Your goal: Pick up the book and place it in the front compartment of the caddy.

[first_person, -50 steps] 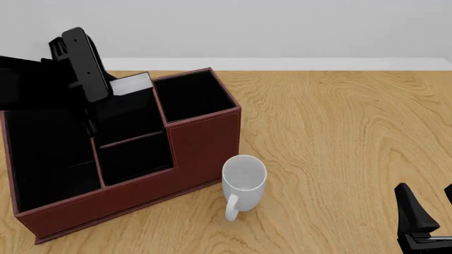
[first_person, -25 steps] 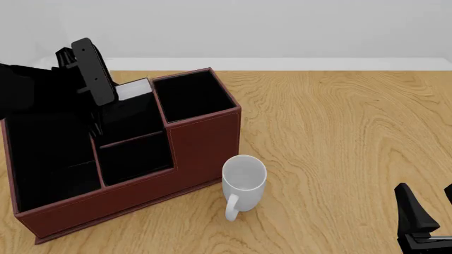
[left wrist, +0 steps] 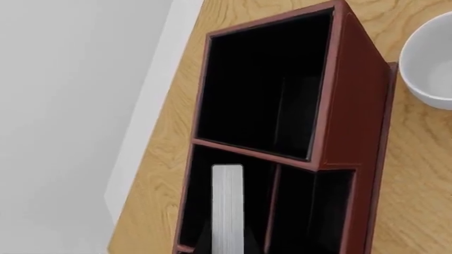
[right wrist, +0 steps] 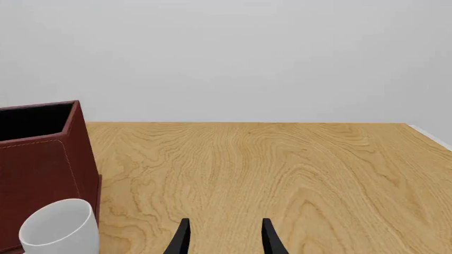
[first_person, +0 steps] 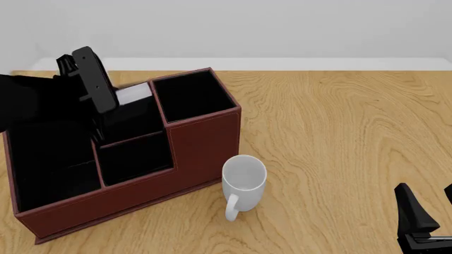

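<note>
The reddish-brown caddy (first_person: 201, 143) stands at the left of the table. My left gripper (first_person: 106, 100) hangs tilted over it, shut on the book (first_person: 134, 94), whose white page edges show beside the black finger. The book is partly down in the back compartment (first_person: 137, 120), next to the tall wall; its lower end is hidden. In the left wrist view the book's page edges (left wrist: 227, 203) stand inside that slot of the caddy (left wrist: 353, 106). My right gripper (first_person: 428, 214) is open and empty at the near right corner, far from the caddy; it also shows in the right wrist view (right wrist: 226, 242).
A white mug (first_person: 244, 179) stands upright just in front of the caddy's near right corner, and shows in the wrist views too (right wrist: 60, 230) (left wrist: 431, 63). Bare wooden table (first_person: 339, 132) stretches to the right, with a white wall behind.
My left gripper has moved down and a little right with the book, so the white page edges sit lower in the slot. The right arm has not moved.
</note>
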Action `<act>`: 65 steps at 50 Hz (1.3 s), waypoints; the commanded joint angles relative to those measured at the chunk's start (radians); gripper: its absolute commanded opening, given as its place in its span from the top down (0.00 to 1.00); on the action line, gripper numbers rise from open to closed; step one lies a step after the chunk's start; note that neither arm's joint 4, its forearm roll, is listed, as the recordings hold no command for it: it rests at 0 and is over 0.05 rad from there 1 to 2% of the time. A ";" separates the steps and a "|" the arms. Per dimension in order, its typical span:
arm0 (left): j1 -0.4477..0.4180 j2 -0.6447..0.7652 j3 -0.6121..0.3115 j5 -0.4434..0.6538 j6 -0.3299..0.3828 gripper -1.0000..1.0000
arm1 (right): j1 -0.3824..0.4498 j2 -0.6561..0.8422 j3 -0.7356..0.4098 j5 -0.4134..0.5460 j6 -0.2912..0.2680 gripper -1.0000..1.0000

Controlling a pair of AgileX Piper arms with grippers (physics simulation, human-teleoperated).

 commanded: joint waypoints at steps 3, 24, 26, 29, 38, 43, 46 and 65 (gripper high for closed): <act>0.002 0.017 0.025 -0.048 -0.005 1.00 | 0.000 0.000 0.000 0.000 0.000 0.00; 0.011 0.076 0.040 -0.117 -0.037 1.00 | 0.000 0.000 0.000 0.000 0.000 0.00; 0.020 0.087 0.039 -0.124 -0.032 1.00 | 0.000 0.000 0.000 0.000 0.000 0.00; 0.019 0.087 0.028 -0.119 -0.037 1.00 | 0.000 0.000 0.000 0.000 0.000 0.00; 0.021 0.114 0.040 -0.155 -0.033 1.00 | 0.000 0.000 0.000 0.000 0.000 0.00; 0.022 0.134 0.033 -0.171 -0.034 1.00 | 0.000 0.000 0.000 0.000 0.000 0.00; 0.034 0.155 0.028 -0.177 -0.021 1.00 | 0.000 0.000 0.000 0.000 0.000 0.00; 0.110 0.248 0.001 -0.206 0.024 1.00 | 0.000 0.000 0.000 0.000 0.000 0.00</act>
